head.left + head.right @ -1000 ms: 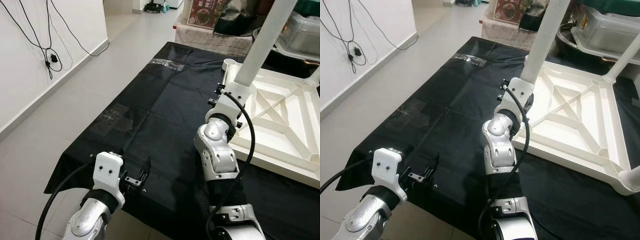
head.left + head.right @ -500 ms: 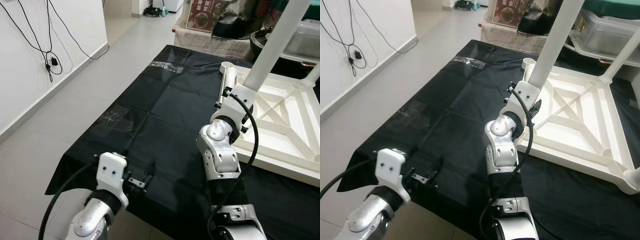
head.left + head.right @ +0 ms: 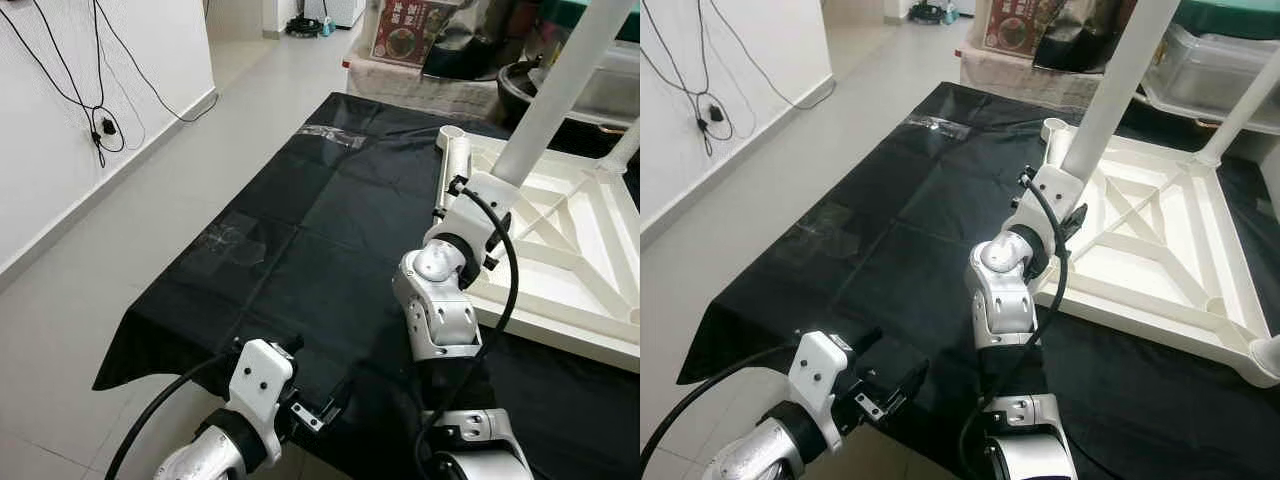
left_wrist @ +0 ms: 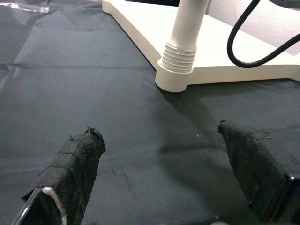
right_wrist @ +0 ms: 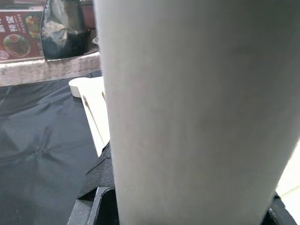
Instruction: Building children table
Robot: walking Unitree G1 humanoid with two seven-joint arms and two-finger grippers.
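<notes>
The white table top (image 3: 560,300) lies upside down on the black sheet (image 3: 300,230), right of centre. A white table leg (image 3: 555,90) rises from its near-left corner, and its ribbed base (image 4: 180,56) sits in the corner socket. My right gripper (image 5: 187,201) is shut around this leg low down, just beyond my right wrist (image 3: 480,200). A second leg (image 3: 1245,100) stands at the far right corner. The far-left corner socket (image 3: 452,133) is open-topped. My left gripper (image 3: 325,410) hovers open over the sheet's front edge, holding nothing, with its fingers (image 4: 79,159) spread wide.
A white wall with hanging black cables (image 3: 100,125) runs along the left, with grey floor between it and the sheet. Behind the sheet stand a printed box (image 3: 410,25) and a clear storage bin (image 3: 1210,60). Clear tape (image 3: 335,135) lies on the sheet's far part.
My left arm has swung right along the sheet's front edge, toward the table top. The right gripper has kept its hold on the leg. The view shifted slightly.
</notes>
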